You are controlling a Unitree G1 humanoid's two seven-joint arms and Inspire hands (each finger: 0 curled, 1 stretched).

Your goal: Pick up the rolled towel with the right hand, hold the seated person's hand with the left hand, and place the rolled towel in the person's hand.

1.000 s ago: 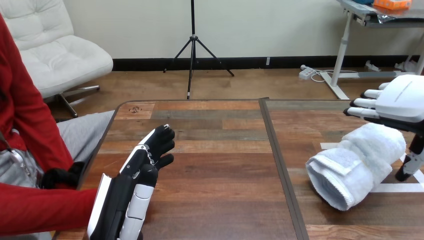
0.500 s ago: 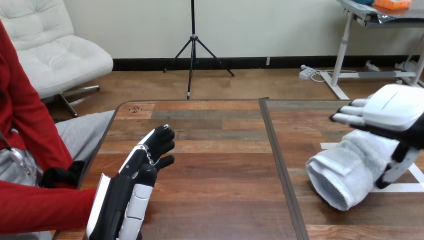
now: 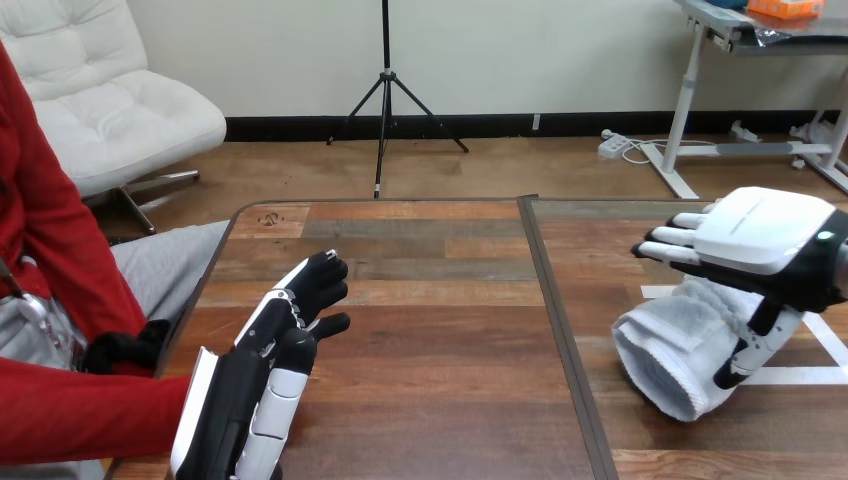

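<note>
The rolled white towel (image 3: 672,345) lies on the right part of the wooden table (image 3: 440,290), its open end toward me and to the left. My right hand (image 3: 765,232) is directly over it, palm down, fingers straight and pointing left, thumb hanging down along the roll's near side; it is open and I cannot tell if it touches the towel. Over the table's left front part, my left hand (image 3: 285,335) is edge up, relaxed and open, with nothing in it. The person's hand (image 3: 125,352), dark and loosely closed, is off the table's left edge, apart from my left hand.
A dark seam (image 3: 560,320) splits the tabletop into two panels. White tape lines (image 3: 800,376) mark the table under and beside the towel. The person's red sleeve (image 3: 80,415) crosses the lower left corner, beside my left forearm.
My right hand has moved left and down, from behind the towel to right over it, with its thumb now down the roll's near side. My left hand has hardly moved.
</note>
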